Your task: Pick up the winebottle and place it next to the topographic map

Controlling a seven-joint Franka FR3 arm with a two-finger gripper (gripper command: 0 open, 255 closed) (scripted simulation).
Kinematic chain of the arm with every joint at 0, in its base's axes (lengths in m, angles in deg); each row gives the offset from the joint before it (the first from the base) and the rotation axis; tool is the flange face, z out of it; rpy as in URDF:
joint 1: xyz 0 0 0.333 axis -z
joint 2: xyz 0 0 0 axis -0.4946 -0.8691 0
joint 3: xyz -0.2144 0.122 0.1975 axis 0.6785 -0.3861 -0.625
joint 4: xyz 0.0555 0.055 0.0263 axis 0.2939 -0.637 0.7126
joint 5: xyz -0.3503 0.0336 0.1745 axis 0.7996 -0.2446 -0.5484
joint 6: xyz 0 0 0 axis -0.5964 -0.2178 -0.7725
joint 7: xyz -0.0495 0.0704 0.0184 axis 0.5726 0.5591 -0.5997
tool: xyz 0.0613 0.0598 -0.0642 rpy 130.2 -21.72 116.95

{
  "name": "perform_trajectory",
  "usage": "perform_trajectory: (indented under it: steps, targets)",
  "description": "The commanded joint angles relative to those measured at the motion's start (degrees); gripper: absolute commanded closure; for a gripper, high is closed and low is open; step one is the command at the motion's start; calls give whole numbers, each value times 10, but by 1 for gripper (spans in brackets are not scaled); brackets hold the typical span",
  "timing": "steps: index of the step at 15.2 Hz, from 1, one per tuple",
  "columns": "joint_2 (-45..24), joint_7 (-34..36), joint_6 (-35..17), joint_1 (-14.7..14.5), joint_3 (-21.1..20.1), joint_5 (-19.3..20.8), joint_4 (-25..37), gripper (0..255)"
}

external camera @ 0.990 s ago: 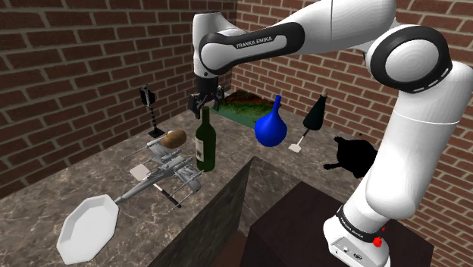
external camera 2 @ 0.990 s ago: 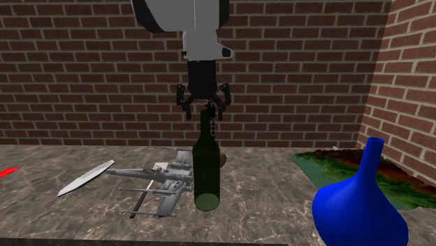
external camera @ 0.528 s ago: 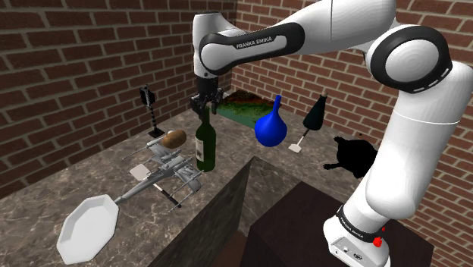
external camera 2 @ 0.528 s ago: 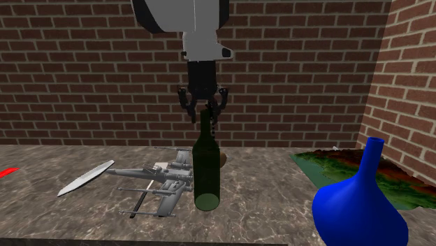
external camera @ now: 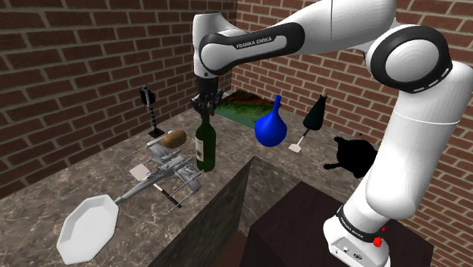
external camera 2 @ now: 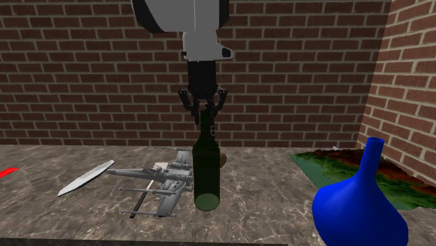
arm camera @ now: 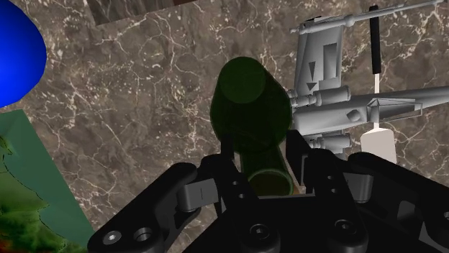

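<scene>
Winebottle stood upright on the veined counter directly beneath the black pincer, whose fingers clasped its neck, the grasp apparently made while the lift and the carry to the topographic map, well off to the pincer's side, remained undone.

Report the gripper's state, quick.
Gripper: shut on the neck of the dark green wine bottle, which stands upright on the marbled counter.
</scene>
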Motion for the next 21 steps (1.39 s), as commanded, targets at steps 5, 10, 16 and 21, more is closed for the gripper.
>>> perform_trajectory:
  steps: [5,10,16,21]
  targets:
    - [5,-2,29,0,-1,-2,25,255]
    - [8,-4,67,-1,-1,-4,59,255]
    - [6,-6,113,-3,-2,-4,107,255]
    - [1,-7,154,-5,-3,-3,152,255]
